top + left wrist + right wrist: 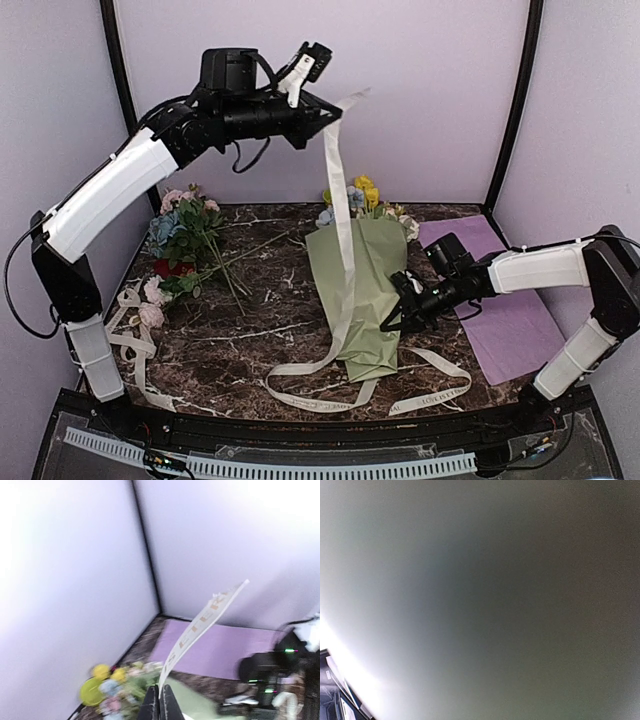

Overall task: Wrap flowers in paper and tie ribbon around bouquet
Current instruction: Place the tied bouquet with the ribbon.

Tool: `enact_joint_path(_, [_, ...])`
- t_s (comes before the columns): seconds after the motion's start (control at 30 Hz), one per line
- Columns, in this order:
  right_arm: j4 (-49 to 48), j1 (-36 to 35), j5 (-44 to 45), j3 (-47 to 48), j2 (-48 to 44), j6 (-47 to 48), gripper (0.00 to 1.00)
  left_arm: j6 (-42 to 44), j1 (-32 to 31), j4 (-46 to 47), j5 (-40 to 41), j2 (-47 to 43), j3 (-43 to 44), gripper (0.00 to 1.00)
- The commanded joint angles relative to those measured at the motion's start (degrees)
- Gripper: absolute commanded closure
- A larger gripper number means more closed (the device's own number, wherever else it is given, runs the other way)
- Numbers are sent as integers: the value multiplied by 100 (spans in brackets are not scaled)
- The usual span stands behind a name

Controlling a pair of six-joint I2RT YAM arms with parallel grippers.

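The left jaws, high at upper centre of the top view, are clenched on the ribbon (338, 200) near its end, lifting it above the bouquet (375, 270), probably to draw it around the cone. The right jaws are clenched at the cone's right edge, seemingly steadying it; whether they pinch paper I cannot tell. The bouquet lies mid-desk (260, 320), with ribbon looped by its narrow end

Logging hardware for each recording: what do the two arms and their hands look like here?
Both the left arm and right arm have white shells on the long links and black joints and bases. Thin black cables loop beside the joints. The left hand is black, with a black-and-white camera block above the wrist; the right hand is black with a white piece too.
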State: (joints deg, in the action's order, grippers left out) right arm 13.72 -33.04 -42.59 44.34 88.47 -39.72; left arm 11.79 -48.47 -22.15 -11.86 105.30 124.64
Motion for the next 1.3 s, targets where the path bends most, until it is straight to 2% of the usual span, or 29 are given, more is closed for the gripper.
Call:
enact_joint_path(0.0, [-112, 9, -13, 146, -173, 61, 100, -158, 1099, 48, 2027, 156, -140, 100])
enact_joint_path(0.1, [-97, 9, 5, 122, -214, 55, 100, 234, 1286, 435, 3281, 389, 114, 100])
enact_joint_path(0.2, [-107, 12, 13, 125, -247, 20, 100, 621, 1453, 1113, 3981, 465, 332, 100])
enact_joint_path(0.27, [-114, 12, -3, 128, -266, 1, 100, 787, 1469, 1362, 3971, 560, 589, 100])
enact_joint_path(0.43, [-128, 0, 5, 87, -312, -42, 100, 980, 1476, 779, 3781, 1253, 1857, 100])
enact_joint_path(0.53, [-197, -16, 4, 30, -345, -104, 100, 766, 1489, 409, 3688, 1279, 1817, 100])
enact_joint_path(0.6, [-298, -48, -17, -24, -371, -186, 100, 397, 1483, -50, 3298, 1188, 1691, 100])
enact_joint_path(0.7, [-463, -126, -39, -130, -383, -307, 100, -47, 1264, -275, 2098, 630, 543, 100])
enact_joint_path(0.83, [-853, -324, -57, -316, -320, -592, 100, 82, 161, 1009, 1402, -690, -2233, 100])
enact_joint_path(0.9, [-1115, -448, -65, -431, -269, -771, 100, -254, -308, 1326, 840, -1071, -3012, 100])
enact_joint_path(1.03, [-1649, -688, -40, -667, -156, -1109, 100, -1359, -526, 1507, -126, -1112, -3863, 100])
enact_joint_path(1.27, [-2472, -858, 35, -1116, 134, -1609, 100, -2109, -620, 2167, -337, -582, -5028, 100])
